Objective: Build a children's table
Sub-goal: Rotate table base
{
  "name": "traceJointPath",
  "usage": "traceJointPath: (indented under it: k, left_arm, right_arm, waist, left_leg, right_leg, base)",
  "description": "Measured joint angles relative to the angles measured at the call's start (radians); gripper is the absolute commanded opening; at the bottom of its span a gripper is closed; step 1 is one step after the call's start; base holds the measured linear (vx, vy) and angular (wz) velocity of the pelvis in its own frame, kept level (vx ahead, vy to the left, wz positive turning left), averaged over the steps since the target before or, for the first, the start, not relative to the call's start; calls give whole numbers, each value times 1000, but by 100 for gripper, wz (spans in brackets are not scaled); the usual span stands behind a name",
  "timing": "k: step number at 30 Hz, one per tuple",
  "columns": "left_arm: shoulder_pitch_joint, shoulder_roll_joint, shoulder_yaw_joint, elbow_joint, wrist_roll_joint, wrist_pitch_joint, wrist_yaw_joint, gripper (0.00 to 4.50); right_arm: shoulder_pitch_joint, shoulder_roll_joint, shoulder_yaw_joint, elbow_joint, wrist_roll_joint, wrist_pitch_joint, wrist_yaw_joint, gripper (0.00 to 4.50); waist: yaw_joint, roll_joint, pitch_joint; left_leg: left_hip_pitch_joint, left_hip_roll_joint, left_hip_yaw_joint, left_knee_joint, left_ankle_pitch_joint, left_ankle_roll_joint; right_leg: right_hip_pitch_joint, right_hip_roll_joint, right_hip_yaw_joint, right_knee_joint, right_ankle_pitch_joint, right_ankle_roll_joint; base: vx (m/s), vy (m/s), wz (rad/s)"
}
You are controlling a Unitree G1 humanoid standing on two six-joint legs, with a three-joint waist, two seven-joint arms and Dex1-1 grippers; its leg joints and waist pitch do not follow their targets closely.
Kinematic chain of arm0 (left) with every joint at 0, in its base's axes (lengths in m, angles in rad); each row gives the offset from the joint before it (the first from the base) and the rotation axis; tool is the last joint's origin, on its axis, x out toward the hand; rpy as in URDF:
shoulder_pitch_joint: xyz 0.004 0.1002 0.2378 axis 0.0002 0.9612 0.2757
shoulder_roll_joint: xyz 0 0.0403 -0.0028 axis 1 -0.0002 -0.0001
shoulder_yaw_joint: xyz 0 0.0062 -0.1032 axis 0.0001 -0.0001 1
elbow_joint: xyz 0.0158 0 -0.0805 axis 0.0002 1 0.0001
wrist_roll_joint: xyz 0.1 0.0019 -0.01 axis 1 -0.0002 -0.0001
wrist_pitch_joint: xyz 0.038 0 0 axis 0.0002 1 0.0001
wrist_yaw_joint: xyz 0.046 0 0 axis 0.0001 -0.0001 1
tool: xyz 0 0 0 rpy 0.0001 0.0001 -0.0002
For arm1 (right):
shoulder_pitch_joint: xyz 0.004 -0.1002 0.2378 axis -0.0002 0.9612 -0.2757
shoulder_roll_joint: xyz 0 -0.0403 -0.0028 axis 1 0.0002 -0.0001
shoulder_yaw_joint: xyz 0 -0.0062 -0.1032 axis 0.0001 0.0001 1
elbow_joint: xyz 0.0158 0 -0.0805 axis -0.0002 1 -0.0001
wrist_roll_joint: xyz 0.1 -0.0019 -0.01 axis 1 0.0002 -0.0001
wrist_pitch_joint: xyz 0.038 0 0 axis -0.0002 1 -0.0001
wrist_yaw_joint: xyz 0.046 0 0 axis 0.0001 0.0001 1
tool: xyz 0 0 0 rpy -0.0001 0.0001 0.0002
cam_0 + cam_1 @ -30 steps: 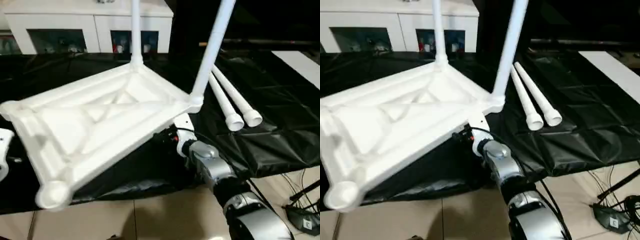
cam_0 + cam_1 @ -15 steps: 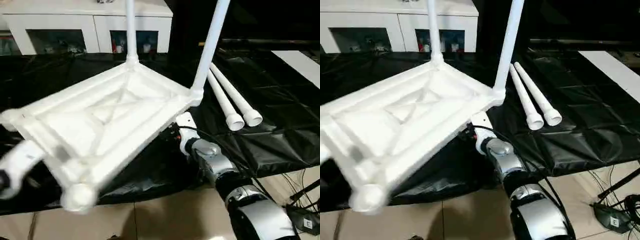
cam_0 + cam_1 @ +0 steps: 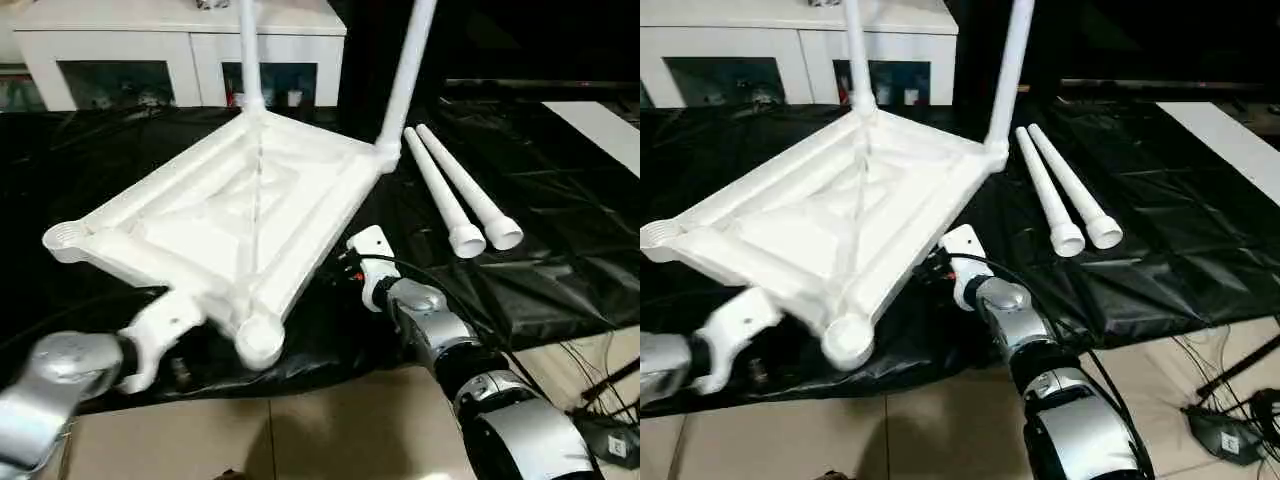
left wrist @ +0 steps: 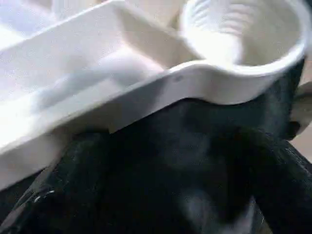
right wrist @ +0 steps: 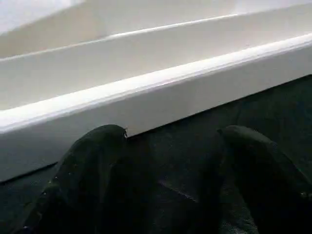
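Observation:
The children's table lies upside down on the black sheet: its white ribbed top [image 3: 230, 215] carries two upright legs [image 3: 405, 75] in its far corner sockets. An empty socket [image 3: 260, 340] sits at the near corner, another [image 3: 68, 237] at the left. Two loose legs [image 3: 462, 195] lie to the right. My left gripper [image 4: 175, 151] is open just under the near socket [image 4: 239, 29], holding nothing. My right gripper [image 5: 170, 141] is open, its fingers [image 5: 97, 165] just short of the top's right rim [image 5: 146, 92].
The black-sheeted table [image 3: 560, 250] ends at a front edge with tiled floor [image 3: 330, 430] below; the top's near corner is just short of that edge. A white glass-door cabinet [image 3: 180, 50] stands behind. Cables and a power strip [image 3: 610, 440] lie at the lower right.
The top has swung round and come down: its near corner moved right, toward the middle. My left arm has come into the head views at the lower left. The right arm barely moved.

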Motion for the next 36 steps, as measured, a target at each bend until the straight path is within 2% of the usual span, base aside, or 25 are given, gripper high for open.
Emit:
traceJointPath:
  k: [4, 8, 11, 14, 17, 20, 26, 30, 35, 36]
  left_arm:
    - [-69, -77, -53, 16, 20, -42, 5, 445]
    - [-128, -111, -70, 6, 1, -83, -3, 445]
    - [-156, -100, -64, -35, -39, -80, -42, 445]
    - [-168, -72, -55, -79, -88, -42, -98, 445]
    - [-222, -25, -49, -70, -87, -46, -144, 445]
    - [-282, 22, -64, -5, -24, -101, -169, 445]
    - [-405, 19, -176, 274, 110, -274, -192, 445]
    - [-501, -18, -232, 448, 181, -383, -194, 445]
    - [-577, -73, -276, 642, 240, -482, -184, 445]
    - [-583, -80, -279, 664, 244, -500, -183, 418]
  right_arm:
    - [7, -5, 2, -9, 0, -16, 11, 385]
    - [35, -24, 20, -65, -1, -24, 71, 385]
    - [68, -50, 35, -115, 0, -28, 130, 385]
    - [116, -130, 41, -206, 4, -27, 219, 385]
    - [143, -212, 43, -291, 14, -17, 306, 385]
    - [163, -270, 42, -370, 25, -2, 382, 385]
    - [244, -396, 107, -623, 86, 104, 640, 385]
    - [283, -454, 144, -802, 153, 217, 751, 385]
    - [288, -465, 164, -903, 183, 292, 789, 385]
    - [291, -466, 167, -913, 184, 298, 791, 385]
  waist:
    - [-4, 2, 1]
    - [-20, 2, 1]
    - [-26, 3, 2]
    - [-25, 3, 2]
    - [-23, 3, 2]
    - [-23, 4, 2]
    - [-19, 6, 3]
    - [-17, 6, 3]
    - [-16, 6, 3]
    - [-15, 6, 3]
  left_leg:
    - [0, 0, 0, 0, 0, 0]
    - [0, 1, 0, 0, 0, 0]
    - [-1, 1, 0, 0, 0, 0]
    - [-2, 1, 0, 1, 1, 0]
    - [-2, 1, 2, 2, 1, 0]
    - [0, 1, 1, 2, 1, 0]
    - [0, 1, 0, 3, 1, 0]
    - [0, 1, -1, 4, 1, 0]
    - [0, 1, -1, 5, 1, 0]
    - [0, 1, -1, 5, 1, 0]
  right_leg:
    - [0, 0, 0, 0, 2, -2]
    - [0, 0, -1, 0, 3, -2]
    - [-1, 1, -1, -1, 3, -1]
    - [-1, 1, -1, -2, 1, 0]
    - [-1, 1, -1, -2, 1, 1]
    - [1, 1, 0, -2, 1, 1]
    - [1, 1, -1, -1, 2, 1]
    - [2, 1, -1, 0, 2, 1]
    - [2, 0, -1, 0, 2, 1]
    - [3, 0, -1, 0, 2, 1]
  base:
    - [0, 0, 0]
    - [0, 0, 0]
    - [0, 0, 0]
    - [0, 0, 0]
    - [0, 0, 0]
    - [0, 0, 0]
    - [0, 0, 0]
    - [0, 0, 0]
    - [0, 0, 0]
    - [0, 0, 0]
